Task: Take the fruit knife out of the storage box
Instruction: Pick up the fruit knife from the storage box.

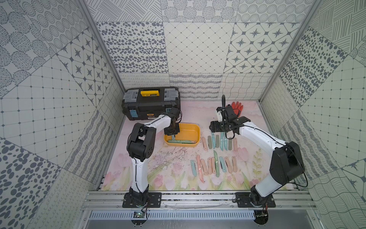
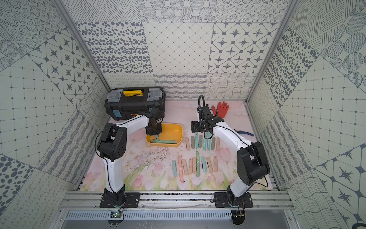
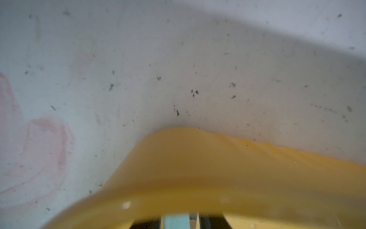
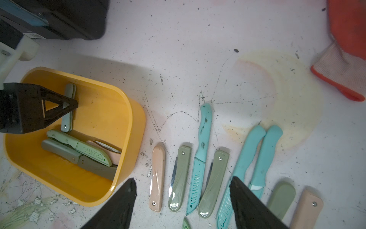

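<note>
My left gripper (image 4: 73, 105) is down inside the shallow yellow plastic storage box (image 4: 136, 126), pinching a pale blue folded fruit knife (image 4: 66, 124) that lies on the box floor. My right gripper (image 4: 183, 178) is spread wide above the row of pastel knives (image 4: 204, 138) on the table (image 4: 198, 49).

Blurred, edge-cropped blue sliver (image 3: 175, 221) (perhaps a knife)

Left claw (image 1: 173, 135) in yellow storage box (image 1: 190, 130), around pale fruit knife (image 1: 173, 138)

Glossy plastic storage box (image 4: 136, 128), smooth plastic-handled fruit knife (image 4: 69, 90)
</note>
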Robot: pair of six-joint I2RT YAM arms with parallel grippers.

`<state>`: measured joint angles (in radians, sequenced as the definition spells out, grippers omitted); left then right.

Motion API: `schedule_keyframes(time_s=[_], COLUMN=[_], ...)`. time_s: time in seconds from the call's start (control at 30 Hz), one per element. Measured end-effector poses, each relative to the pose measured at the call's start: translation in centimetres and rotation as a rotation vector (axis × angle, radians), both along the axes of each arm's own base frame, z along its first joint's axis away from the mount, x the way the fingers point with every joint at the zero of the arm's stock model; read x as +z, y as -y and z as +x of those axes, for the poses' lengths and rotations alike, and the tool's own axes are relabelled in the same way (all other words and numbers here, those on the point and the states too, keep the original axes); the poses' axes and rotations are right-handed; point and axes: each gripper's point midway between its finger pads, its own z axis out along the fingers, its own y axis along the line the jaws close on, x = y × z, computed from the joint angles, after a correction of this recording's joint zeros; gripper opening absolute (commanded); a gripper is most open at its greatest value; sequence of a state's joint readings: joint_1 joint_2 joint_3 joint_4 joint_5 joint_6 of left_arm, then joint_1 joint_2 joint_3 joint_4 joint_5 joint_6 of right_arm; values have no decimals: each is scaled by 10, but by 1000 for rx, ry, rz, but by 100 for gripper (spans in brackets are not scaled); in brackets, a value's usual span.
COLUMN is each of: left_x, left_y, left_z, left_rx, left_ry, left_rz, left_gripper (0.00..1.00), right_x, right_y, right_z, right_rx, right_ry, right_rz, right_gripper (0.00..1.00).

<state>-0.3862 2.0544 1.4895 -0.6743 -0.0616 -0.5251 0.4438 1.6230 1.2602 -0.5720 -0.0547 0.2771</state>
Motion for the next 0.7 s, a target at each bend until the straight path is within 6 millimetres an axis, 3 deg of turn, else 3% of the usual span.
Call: schedule_keyframes(time_s=[0.4,0.7], left_x=[11,42], left_y=[3,6], left_z=[2,5], left_rx=[-3,-7], left_ry=[9,56], left_rz=[-15,-46], left_gripper=[19,20], right_x=[0,0], right_y=[0,0], right_z=[0,0], right_rx=[0,-2], right_ry=[0,1], right_rz=[0,-2], right_gripper=[78,79])
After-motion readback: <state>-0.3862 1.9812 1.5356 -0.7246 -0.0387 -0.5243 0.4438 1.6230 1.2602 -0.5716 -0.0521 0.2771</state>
